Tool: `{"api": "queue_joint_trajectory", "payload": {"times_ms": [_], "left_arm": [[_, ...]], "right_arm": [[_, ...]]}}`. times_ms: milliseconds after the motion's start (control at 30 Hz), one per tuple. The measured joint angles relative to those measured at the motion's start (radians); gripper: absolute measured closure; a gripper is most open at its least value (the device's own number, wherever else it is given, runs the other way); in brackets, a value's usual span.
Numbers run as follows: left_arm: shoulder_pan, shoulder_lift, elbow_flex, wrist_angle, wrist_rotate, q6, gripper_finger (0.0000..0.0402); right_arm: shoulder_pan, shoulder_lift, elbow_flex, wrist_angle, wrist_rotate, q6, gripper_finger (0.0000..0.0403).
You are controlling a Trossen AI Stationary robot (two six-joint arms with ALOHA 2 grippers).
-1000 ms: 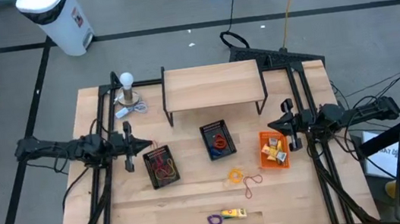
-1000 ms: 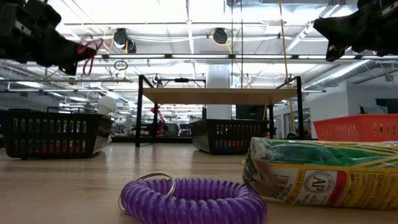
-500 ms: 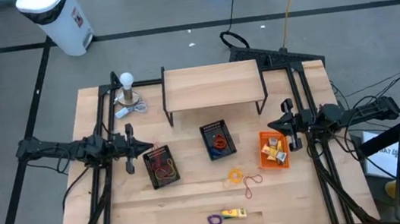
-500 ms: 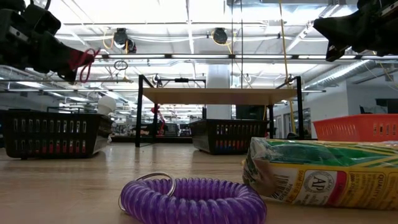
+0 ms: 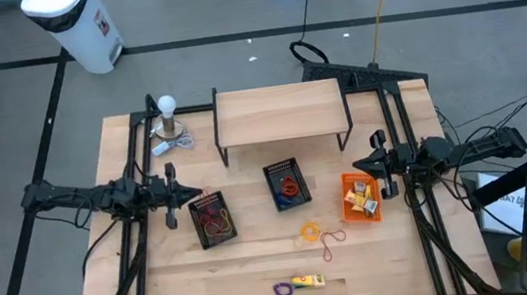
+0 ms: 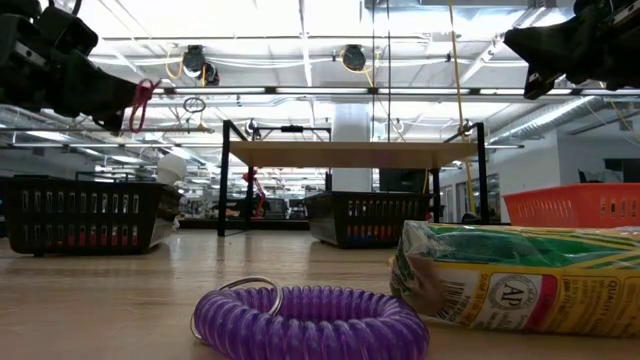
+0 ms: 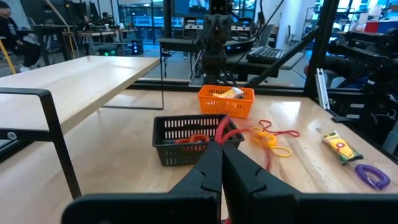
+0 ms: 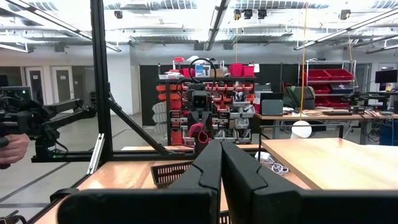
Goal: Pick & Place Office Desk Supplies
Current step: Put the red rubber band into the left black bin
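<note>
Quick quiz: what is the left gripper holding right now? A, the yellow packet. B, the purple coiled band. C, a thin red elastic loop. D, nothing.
C: the left gripper, raised near the left black mesh basket, is shut on a thin red elastic loop dangling from its tips; the purple coiled band and yellow packet lie on the wooden table.

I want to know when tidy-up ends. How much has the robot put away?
Done: loops lie in two black baskets, and yellow packs in the orange bin.
In hand: the left gripper, jaws shut, holds a red loop in the air by the left basket.
Left: the yellow loop, red loop, purple coil and yellow pack on the table. The right gripper waits, shut.
</note>
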Motion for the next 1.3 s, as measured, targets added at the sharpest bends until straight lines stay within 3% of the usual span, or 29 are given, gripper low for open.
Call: {"api": "queue_joint_trajectory", "payload": {"times_ms": [333,433,567,933,1100,1300], "left_arm": [[0.000,0.001,0.014,0.066,0.015,-0.014,0.0401],[0.000,0.006,0.073,0.047,0.014,-0.020,0.0401],[0.000,0.049,0.215,-0.101,0.007,-0.029,0.0401],[-0.022,0.362,0.627,-0.663,-0.002,-0.190,0.0401],[-0.037,0.519,0.683,-0.783,0.037,-0.270,0.0401],[-0.067,0.686,0.683,-0.797,0.108,-0.315,0.0401]], "right_arm": [[0.000,0.000,0.000,0.000,0.000,0.000,0.0403],[0.000,0.000,0.000,0.000,0.000,0.000,0.0403],[0.000,0.000,0.000,0.000,0.000,0.000,0.0403],[0.000,0.000,0.000,0.000,0.000,0.000,0.0403],[0.000,0.000,0.000,0.000,0.000,0.007,0.0403],[0.000,0.000,0.000,0.000,0.000,0.007,0.0403]]}}
